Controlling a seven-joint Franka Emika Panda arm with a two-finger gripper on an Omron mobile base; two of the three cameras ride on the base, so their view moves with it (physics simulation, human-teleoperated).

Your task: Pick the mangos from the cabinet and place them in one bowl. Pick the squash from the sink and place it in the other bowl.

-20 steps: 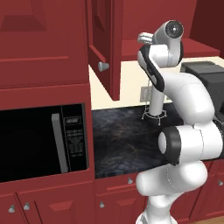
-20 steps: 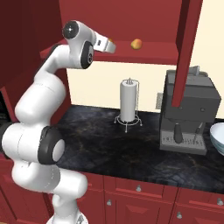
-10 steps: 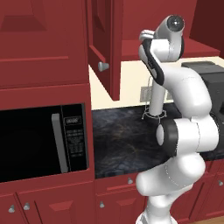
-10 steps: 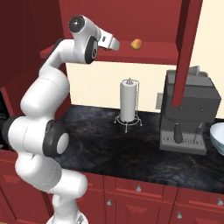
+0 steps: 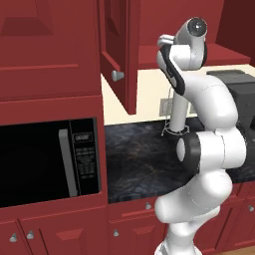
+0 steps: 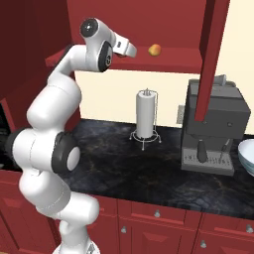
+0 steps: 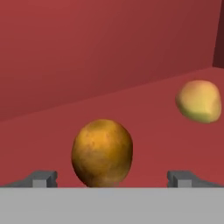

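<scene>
A darker orange-brown roundish mango (image 7: 102, 152) sits on the red shelf (image 6: 163, 60) of the dark red wooden wall cabinet (image 5: 124, 50), and from the camera on the arm it lies right between the two small dark fingertips (image 7: 41, 178). The hand (image 7: 111, 179) is spread wide open around nothing, its tips apart on either side of the fruit without touching it. A second, yellow-orange mango (image 7: 199, 100) lies further back on the same shelf, off to one side and well apart from the first; from the right it shows as a small orange spot (image 6: 155, 49) just beyond the hand (image 6: 130, 49), toward the shelf's back. The cabinet door (image 6: 213, 54) hangs open. Below, on the black stone table (image 6: 149, 168), a white paper towel roll on a wire stand (image 6: 145, 119) stands toward the back wall, a grey coffee machine (image 6: 216, 126) stands beside it, and a round pale bluish-white bowl (image 6: 246, 156) peeks in at the table's right end. A black microwave (image 5: 50, 162) sits at the left.
</scene>
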